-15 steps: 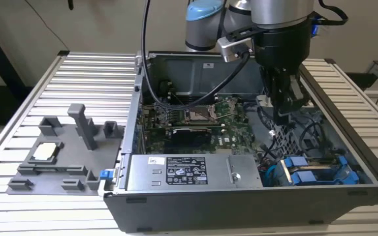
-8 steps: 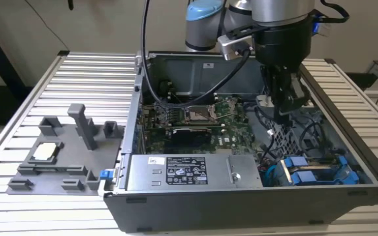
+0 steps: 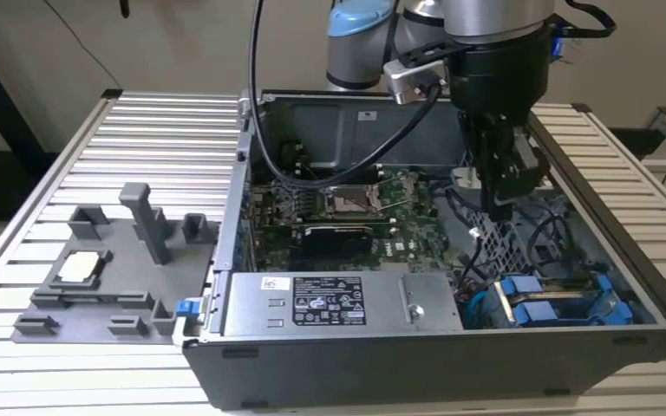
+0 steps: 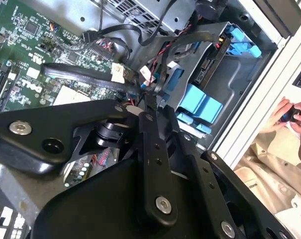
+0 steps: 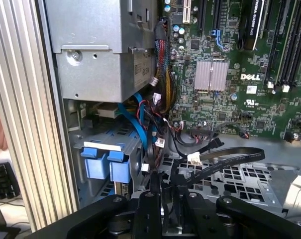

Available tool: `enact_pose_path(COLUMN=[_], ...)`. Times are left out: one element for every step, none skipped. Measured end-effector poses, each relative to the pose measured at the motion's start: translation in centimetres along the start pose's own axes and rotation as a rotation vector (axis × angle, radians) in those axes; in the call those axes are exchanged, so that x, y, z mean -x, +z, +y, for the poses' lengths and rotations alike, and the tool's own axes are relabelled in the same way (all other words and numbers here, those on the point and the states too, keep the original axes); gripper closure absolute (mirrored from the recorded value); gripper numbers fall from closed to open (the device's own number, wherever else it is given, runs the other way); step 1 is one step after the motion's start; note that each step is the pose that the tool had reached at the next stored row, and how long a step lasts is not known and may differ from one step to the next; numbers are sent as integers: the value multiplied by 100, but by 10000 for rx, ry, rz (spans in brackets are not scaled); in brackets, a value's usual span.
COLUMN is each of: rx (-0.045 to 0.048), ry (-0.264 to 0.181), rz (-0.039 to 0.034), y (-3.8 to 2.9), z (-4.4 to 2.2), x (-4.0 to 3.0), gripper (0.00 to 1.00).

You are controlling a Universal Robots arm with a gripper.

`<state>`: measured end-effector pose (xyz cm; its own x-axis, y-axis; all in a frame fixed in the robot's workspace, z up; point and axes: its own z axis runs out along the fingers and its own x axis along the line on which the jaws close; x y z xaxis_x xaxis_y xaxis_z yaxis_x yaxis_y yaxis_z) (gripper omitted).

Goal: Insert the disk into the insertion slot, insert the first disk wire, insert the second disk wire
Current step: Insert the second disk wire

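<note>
The disk (image 3: 551, 305), in its blue carrier with blue end tabs, lies in the insertion slot (image 3: 610, 322) at the case's near corner on the exterior view's right. Both wrist views show its blue tabs (image 4: 199, 105) (image 5: 106, 162) in the grey bay (image 4: 242, 74). My gripper (image 3: 502, 201) hangs inside the case above the perforated cage, a short way behind the disk. Its fingers (image 4: 151, 99) (image 5: 155, 191) are slightly open around a flat black disk wire (image 4: 85, 75) (image 5: 230, 158), which runs away from the tips over the board. A white connector (image 5: 194, 158) sits beside the tips.
The open case holds a motherboard (image 3: 345, 204), a power supply (image 3: 333, 303), a perforated metal cage (image 5: 254, 181) and a tangle of red, blue and black cables (image 5: 155, 119). A grey fixture tray (image 3: 114, 269) sits at the exterior view's left. A person's hands (image 4: 292, 117) are beyond the case wall.
</note>
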<state>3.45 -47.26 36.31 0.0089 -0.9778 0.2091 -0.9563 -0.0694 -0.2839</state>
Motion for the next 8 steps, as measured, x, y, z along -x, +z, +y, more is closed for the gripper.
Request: enact_pose_path(rx=[-1, -1, -1, 0, 0, -1, -1, -1], ry=[2, 3, 4, 4, 4, 4, 3, 5], rz=[-4, -8, -9, -8, -9, -10, -9, -11], y=[0, 1, 2, 4, 6, 9, 11, 14], z=[0, -3, -7, -11, -18, -23, -26, -29], x=[0, 0, 1, 0, 0, 1, 1, 0], gripper=[75, 75, 75, 75, 75, 75, 75, 75])
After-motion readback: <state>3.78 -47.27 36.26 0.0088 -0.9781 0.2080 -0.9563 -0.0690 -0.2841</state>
